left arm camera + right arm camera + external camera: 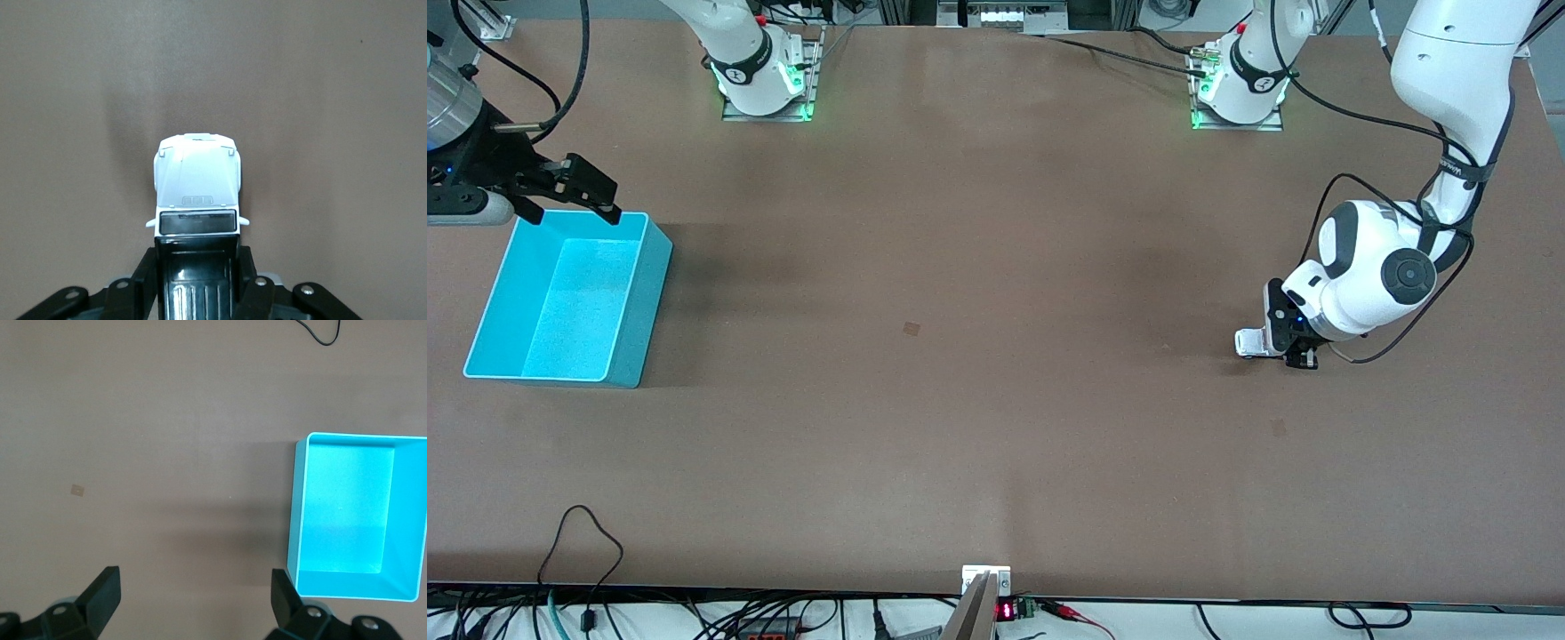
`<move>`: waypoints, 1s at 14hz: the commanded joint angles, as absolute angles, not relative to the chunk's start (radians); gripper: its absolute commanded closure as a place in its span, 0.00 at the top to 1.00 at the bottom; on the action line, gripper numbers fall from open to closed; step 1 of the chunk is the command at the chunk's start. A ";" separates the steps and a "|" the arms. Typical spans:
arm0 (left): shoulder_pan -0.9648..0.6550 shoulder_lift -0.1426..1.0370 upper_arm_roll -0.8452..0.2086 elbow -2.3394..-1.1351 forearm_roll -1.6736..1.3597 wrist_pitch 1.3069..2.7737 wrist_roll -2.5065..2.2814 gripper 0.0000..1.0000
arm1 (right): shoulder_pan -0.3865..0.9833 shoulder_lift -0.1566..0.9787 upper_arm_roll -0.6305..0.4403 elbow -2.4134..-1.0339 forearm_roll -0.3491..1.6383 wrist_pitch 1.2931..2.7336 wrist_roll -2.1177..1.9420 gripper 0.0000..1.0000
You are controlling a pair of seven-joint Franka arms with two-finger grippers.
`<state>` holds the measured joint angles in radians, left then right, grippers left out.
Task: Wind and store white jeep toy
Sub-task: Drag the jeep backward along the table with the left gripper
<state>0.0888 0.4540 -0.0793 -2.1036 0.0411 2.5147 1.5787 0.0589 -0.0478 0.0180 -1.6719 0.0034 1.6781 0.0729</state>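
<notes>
The left gripper [1282, 348] is clamped on the white jeep toy [197, 189] at the counter's [996, 356] three o'clock, while the right gripper [574, 200] is held spread over the cyan bin [636, 307] at nine o'clock, nothing seen inside it.

A white jeep toy [197, 180] with black roof, cyan bin [569, 298], brown table [996, 356].

Little can be read here. A small red display [1006, 611] at the worktop's edge nearest the front camera shows lit digits, too small to make out. Each arm's base collar carries a round white emblem on a black band [740, 74], its mark not legible. The left arm [1458, 169] has a black strap with tiny white lettering that cannot be read. Nothing else bears text.
</notes>
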 commanded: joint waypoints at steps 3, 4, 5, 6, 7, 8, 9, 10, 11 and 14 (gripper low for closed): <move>0.103 0.486 -0.077 -2.097 0.057 2.500 1.624 0.18 | 0.061 -0.046 0.017 -1.654 0.020 1.658 0.069 1.00; 0.126 0.492 -0.077 -2.095 0.057 2.500 1.626 0.18 | 0.061 -0.046 0.017 -1.654 0.020 1.658 0.069 1.00; 0.152 0.508 -0.075 -2.088 0.057 2.499 1.644 0.18 | 0.061 -0.046 0.017 -1.652 0.020 1.658 0.069 1.00; 0.172 0.521 -0.075 -2.077 0.057 2.499 1.670 0.18 | 0.061 -0.046 0.015 -1.652 0.020 1.658 0.069 1.00; 0.202 0.540 -0.075 -2.059 0.057 2.499 1.712 0.18 | 0.061 -0.046 0.017 -1.654 0.020 1.658 0.069 1.00; 0.236 0.557 -0.075 -2.046 0.057 2.499 1.750 0.18 | 0.061 -0.046 0.017 -1.654 0.020 1.658 0.069 1.00; 0.273 0.564 -0.075 -2.043 0.057 2.500 1.778 0.18 | 0.061 -0.046 0.017 -1.654 0.020 1.658 0.069 1.00; 0.297 0.571 -0.074 -2.040 0.057 2.500 1.801 0.18 | 0.061 -0.046 0.017 -1.652 0.020 1.658 0.069 1.00; 0.320 0.575 -0.074 -2.030 0.057 2.500 1.825 0.18 | 0.061 -0.046 0.017 -1.654 0.020 1.658 0.069 1.00; 0.386 0.586 -0.072 -2.005 0.057 2.500 1.905 0.18 | 0.061 -0.046 0.017 -1.654 0.020 1.658 0.069 1.00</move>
<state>0.3436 0.4983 -0.0700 -2.0306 0.0410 2.5004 1.8475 0.0589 -0.0478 0.0180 -1.6719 0.0034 1.6776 0.0729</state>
